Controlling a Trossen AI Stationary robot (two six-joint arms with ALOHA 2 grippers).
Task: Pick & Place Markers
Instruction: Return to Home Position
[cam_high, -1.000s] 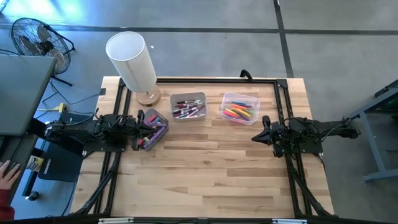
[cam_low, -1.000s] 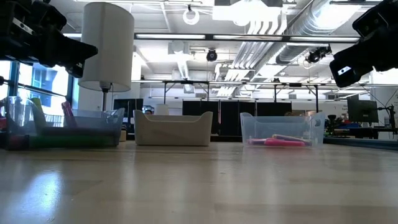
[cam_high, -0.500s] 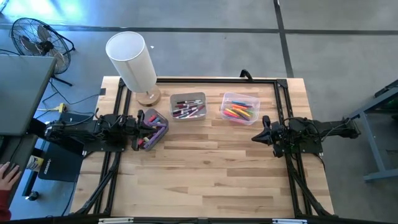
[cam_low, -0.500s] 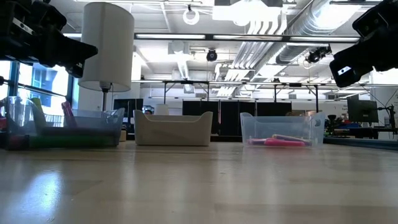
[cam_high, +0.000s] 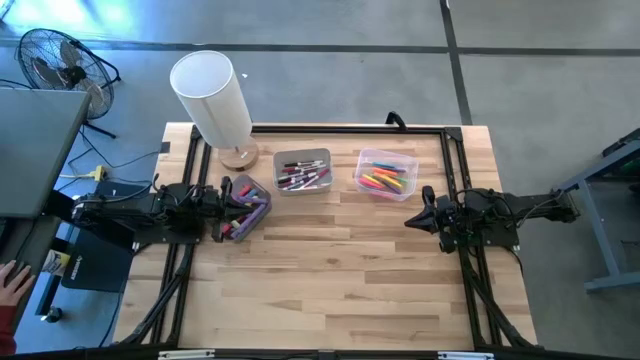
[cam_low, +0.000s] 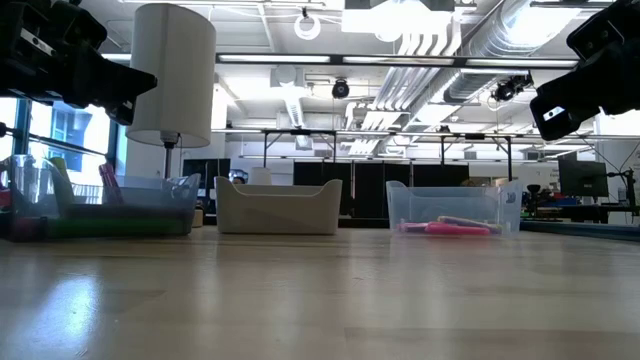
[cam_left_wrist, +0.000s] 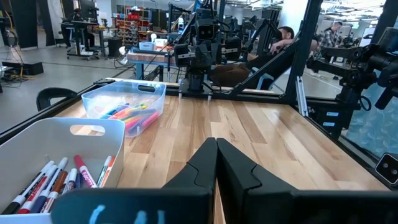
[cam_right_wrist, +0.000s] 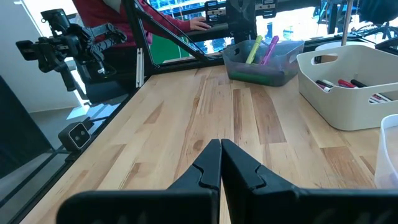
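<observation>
The markers lie in three bins on the table's far half. A dark bin (cam_high: 247, 206) holds purple, pink and green ones (cam_right_wrist: 258, 48). A pale grey bin (cam_high: 302, 171) holds red and black ones (cam_left_wrist: 59, 180). A clear bin (cam_high: 385, 174) holds yellow, orange, pink and green ones (cam_left_wrist: 127, 115). My left gripper (cam_left_wrist: 216, 148) is shut and held above the table at the dark bin's left side (cam_high: 224, 204), pointing toward the table's right edge. My right gripper (cam_right_wrist: 221, 148) is shut and hovers near the right edge (cam_high: 412, 219), pointing left. Neither touches anything.
A white lamp (cam_high: 212, 98) stands on a wooden base at the far left corner, just behind the dark bin. A black frame (cam_high: 452, 170) runs along the table's edges. Bare wood (cam_high: 330, 275) fills the near half. A person's hand (cam_high: 10, 282) shows beyond the left edge.
</observation>
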